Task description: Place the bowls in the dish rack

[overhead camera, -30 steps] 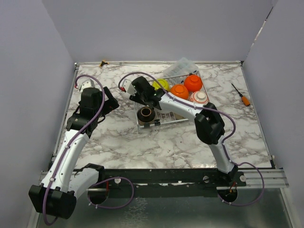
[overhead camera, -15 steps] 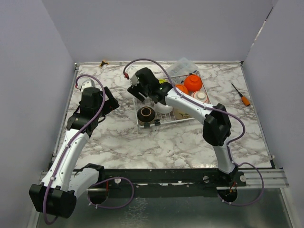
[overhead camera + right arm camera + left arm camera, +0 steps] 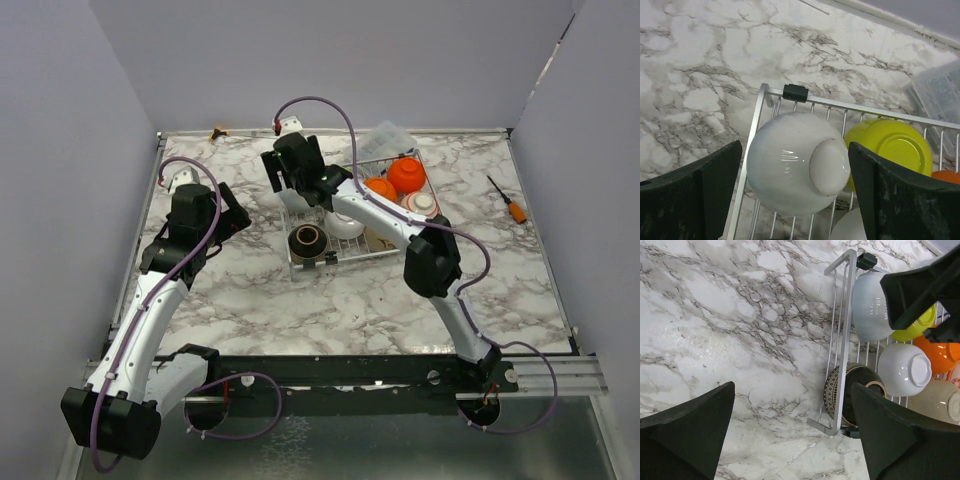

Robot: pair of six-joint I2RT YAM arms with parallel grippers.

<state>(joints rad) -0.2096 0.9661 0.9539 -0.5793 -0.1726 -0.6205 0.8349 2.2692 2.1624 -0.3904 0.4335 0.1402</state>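
Observation:
The dish rack (image 3: 300,268) is a silver wire grid in the middle of the table; its rim also shows in the left wrist view (image 3: 845,315) and the right wrist view (image 3: 756,125). It holds a dark brown bowl (image 3: 307,240) (image 3: 860,385), a white bowl (image 3: 345,225) (image 3: 902,370), two orange bowls (image 3: 380,187) (image 3: 406,174), a red-patterned bowl (image 3: 420,204), a lime-yellow bowl (image 3: 895,150) and another white bowl (image 3: 797,167) on its side in the far left corner. My right gripper (image 3: 290,185) (image 3: 795,145) is open just above that white bowl. My left gripper (image 3: 238,218) (image 3: 792,387) is open and empty, left of the rack.
A clear plastic box (image 3: 385,140) (image 3: 940,90) lies at the rack's far edge. An orange-handled screwdriver (image 3: 510,203) lies at the right. A small yellow item (image 3: 215,132) sits at the far left edge. Grey walls close in three sides.
My right gripper has moved toward the rack's far left corner, uncovering a white bowl in the rack's middle. The left arm has not moved.

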